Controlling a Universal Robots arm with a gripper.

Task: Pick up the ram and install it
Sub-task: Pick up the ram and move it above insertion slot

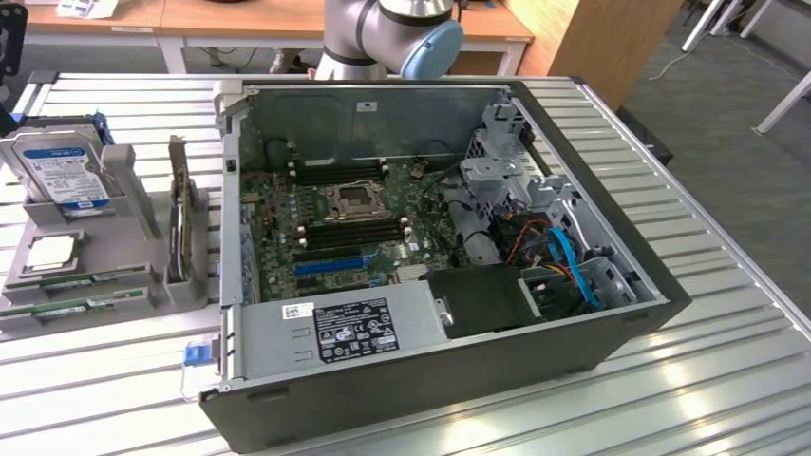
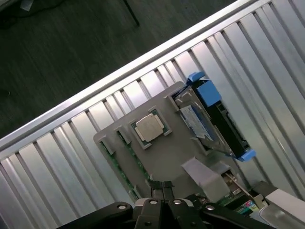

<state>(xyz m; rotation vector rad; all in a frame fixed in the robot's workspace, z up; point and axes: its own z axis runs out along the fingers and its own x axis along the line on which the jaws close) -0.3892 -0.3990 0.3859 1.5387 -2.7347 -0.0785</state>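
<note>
The bench (image 1: pixel 709 380) carries an open computer case (image 1: pixel 443 380) just beside a grey holder (image 2: pixel 167 157). A hard drive (image 1: pixel 61 176) stands at one end of the holder. The ram (image 1: pixel 76 282) lies at the opposite end as thin green sticks seated in shallow grooves, with the processor (image 1: pixel 51 252) in between.

The ram looks light and stiff but fragile. It is probably best pinched across its thin faces at mid-length, or by its long edges, keeping off the chips and contacts. The groove walls leave little side room, so a straight lift seems safest.

Beyond the holder on the side away from the case, the bench is open. On the case side, an upright card (image 1: pixel 178 223) and the case wall crowd the path.

The tool (image 2: pixel 163 185) is over the holder with its fingers pressed together, holding nothing.
</note>
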